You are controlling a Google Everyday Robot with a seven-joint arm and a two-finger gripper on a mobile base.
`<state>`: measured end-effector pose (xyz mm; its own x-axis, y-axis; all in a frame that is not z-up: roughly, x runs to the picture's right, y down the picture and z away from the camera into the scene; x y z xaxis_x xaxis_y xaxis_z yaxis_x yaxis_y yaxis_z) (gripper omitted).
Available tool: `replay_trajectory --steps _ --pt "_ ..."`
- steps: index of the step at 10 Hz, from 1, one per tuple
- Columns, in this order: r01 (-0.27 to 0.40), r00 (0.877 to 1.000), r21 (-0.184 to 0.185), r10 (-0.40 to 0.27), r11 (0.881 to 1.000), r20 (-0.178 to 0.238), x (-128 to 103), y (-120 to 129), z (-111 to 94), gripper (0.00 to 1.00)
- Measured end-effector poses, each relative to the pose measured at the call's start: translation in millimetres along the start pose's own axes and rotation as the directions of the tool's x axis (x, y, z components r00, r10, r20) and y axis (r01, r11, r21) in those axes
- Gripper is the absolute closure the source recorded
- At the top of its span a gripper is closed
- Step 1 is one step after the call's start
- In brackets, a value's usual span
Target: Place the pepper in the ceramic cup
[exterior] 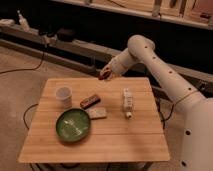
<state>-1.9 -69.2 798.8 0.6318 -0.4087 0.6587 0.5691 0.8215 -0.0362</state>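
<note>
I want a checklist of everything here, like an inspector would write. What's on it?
Surface: wooden table, square top.
Job's things: pepper held in the gripper, above the table's far edge; cup upright at the left, nothing seen in it.
Clutter: green plate near the front left; brown bar beside the cup; pale block at the plate's rim; small white bottle lying on its side.
Gripper: gripper shut on the pepper, raised, right of the cup.
Cables: black cable on the floor at the left.
Surroundings: dark shelving behind, carpet floor.
</note>
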Motion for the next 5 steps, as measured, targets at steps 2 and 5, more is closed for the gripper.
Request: replay_trajectory --steps 2,5 --pt "0.105 0.991 -0.007 -0.105 0.994 -0.088 -34 -29 31 1.0" --pt "0.21 0.973 -0.022 -0.211 0.977 -0.097 -109 -46 67 1.0"
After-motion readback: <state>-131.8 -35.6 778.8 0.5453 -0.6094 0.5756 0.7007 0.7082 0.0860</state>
